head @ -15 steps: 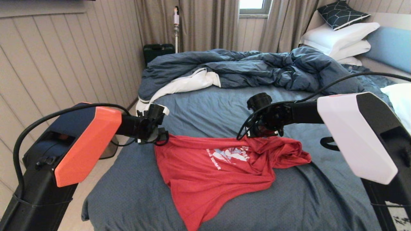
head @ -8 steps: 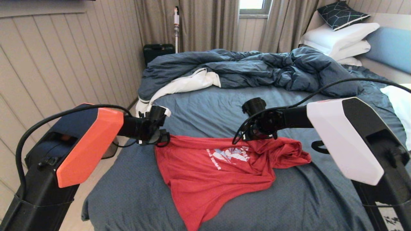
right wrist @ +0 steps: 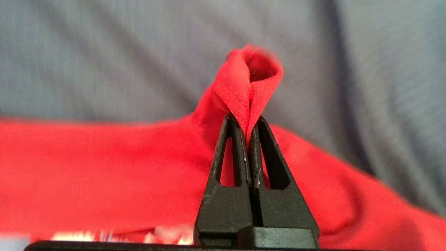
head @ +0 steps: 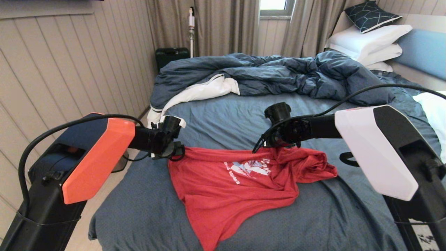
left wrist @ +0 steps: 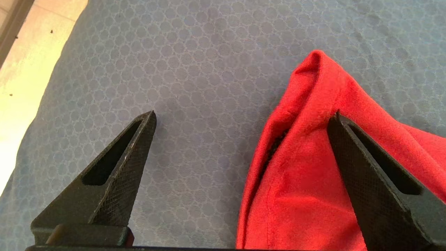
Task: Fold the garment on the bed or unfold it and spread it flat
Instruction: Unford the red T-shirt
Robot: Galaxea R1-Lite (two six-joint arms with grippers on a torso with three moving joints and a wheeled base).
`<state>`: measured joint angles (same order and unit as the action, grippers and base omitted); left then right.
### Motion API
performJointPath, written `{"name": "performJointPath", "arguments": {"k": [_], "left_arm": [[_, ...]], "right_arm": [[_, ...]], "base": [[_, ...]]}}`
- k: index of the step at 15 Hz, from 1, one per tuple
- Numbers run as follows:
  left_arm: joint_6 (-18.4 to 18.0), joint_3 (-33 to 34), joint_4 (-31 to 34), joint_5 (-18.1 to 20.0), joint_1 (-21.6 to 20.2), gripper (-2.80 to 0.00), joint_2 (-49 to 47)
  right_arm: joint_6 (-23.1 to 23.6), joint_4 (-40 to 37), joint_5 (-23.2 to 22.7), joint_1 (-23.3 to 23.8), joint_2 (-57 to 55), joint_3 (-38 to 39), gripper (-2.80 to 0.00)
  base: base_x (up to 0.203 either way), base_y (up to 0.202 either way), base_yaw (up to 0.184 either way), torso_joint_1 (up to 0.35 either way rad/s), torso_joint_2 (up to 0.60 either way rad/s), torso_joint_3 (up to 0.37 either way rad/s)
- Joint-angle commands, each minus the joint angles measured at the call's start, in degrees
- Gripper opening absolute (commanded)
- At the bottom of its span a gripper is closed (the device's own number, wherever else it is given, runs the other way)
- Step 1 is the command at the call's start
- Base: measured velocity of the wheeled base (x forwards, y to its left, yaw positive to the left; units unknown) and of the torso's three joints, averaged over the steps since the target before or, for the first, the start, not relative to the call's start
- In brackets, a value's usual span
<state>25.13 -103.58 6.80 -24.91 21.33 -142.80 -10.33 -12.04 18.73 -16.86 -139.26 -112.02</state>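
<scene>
The garment, a red T-shirt with a white and light-blue chest print, lies rumpled on the bed's slate-blue sheet, its right side bunched up. My right gripper is at its far edge, shut on a pinched fold of the red cloth, which loops up past the fingertips. My left gripper hovers at the shirt's far left corner. It is open, with one finger over bare sheet and the other over the red cloth.
A dark blue duvet with white lining is heaped across the far half of the bed. White pillows are stacked at the far right. The bed's left edge drops to the floor beside a panelled wall. A black case stands beyond.
My right gripper has shut on a fold at the shirt's far edge and risen slightly with it. My left gripper has stayed open and almost still.
</scene>
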Motion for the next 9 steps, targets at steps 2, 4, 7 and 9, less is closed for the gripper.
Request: {"name": "performJointPath", "arguments": {"k": [2, 4, 7, 9], "left_arm": [[0.3, 0.0, 0.1, -0.2, 0.1, 0.0, -0.2], [0.5, 0.0, 0.0, -0.3, 0.2, 0.0, -0.5], [0.7, 0.0, -0.4, -0.5, 0.4, 0.0, -0.5], [0.8, 0.0, -0.5, -0.5, 0.4, 0.0, -0.5]], "right_arm": [[-0.2, 1.9, 0.7, 0.5, 0.4, -0.2, -2.8], [0.1, 7.3, 3.1, 1.3, 0.2, -0.2, -2.8], [0.1, 11.9, 6.3, 3.6, -0.4, -0.2, -2.8], [0.2, 14.9, 8.2, 5.6, -0.7, -0.2, -2.8]], "base": [[0.0, 0.0, 0.0, 0.0, 0.0, 0.0], [0.0, 0.0, 0.0, 0.0, 0.0, 0.0], [0.0, 0.0, 0.0, 0.0, 0.0, 0.0], [0.0, 0.0, 0.0, 0.0, 0.0, 0.0]]}}
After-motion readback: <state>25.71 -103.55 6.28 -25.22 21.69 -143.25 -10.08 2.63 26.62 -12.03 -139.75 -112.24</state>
